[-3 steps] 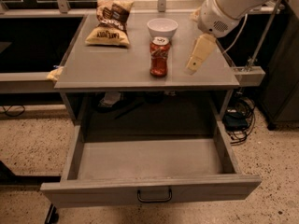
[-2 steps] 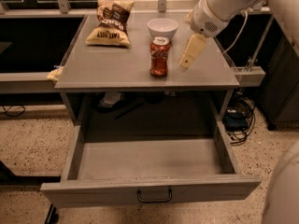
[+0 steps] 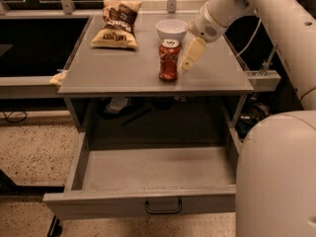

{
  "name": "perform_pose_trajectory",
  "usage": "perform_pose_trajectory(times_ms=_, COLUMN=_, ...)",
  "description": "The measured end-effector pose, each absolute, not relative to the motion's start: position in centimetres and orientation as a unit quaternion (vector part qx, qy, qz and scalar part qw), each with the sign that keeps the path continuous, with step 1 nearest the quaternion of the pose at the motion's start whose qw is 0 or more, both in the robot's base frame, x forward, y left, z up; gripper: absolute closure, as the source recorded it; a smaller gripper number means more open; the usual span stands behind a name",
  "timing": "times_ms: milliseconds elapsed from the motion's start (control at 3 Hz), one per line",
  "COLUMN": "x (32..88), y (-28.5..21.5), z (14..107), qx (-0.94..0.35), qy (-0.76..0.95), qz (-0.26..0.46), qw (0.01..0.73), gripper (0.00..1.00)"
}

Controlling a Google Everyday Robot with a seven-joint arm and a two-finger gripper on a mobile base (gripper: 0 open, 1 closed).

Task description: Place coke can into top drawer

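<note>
The coke can (image 3: pixel 169 59) is red with a silver top and stands upright on the grey tabletop (image 3: pixel 113 68), in front of a white bowl. The top drawer (image 3: pixel 148 181) is pulled fully open below the table; it is empty, with a dark handle (image 3: pixel 163 207) at the centre of its front panel. My gripper (image 3: pixel 190 58) hangs from the white arm just to the right of the can, its cream fingers (image 3: pixel 192 53) pointing down beside it, a small gap away.
A white bowl (image 3: pixel 171 29) stands right behind the can. A brown and yellow chip bag (image 3: pixel 117 24) lies at the back left of the tabletop. My white arm fills the right side of the view. Cables lie on the floor at the right.
My gripper has moved left toward the can and now hangs close beside it. The can, bowl, bag and drawer have not moved.
</note>
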State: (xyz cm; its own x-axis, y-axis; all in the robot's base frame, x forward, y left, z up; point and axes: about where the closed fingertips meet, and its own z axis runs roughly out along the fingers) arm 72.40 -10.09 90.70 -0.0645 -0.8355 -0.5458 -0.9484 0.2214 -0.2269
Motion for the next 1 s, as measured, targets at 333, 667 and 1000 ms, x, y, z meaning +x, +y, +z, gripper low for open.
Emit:
perform_pose_trajectory(times_ms=333, x=73.6, y=-8.4, z=89.8, qx=-0.617, qy=0.72, qz=0.119, qw=0.294, gripper=0.0)
perform_pose_trajectory(times_ms=667, x=74.0, y=-6.6, z=89.0, qx=-0.622, qy=0.714, qz=0.138, qw=0.289, gripper=0.0)
perform_pose_trajectory(times_ms=1000, x=74.0, y=-4.7, z=88.6, qx=-0.631, qy=0.704, qz=0.157, qw=0.286, gripper=0.0)
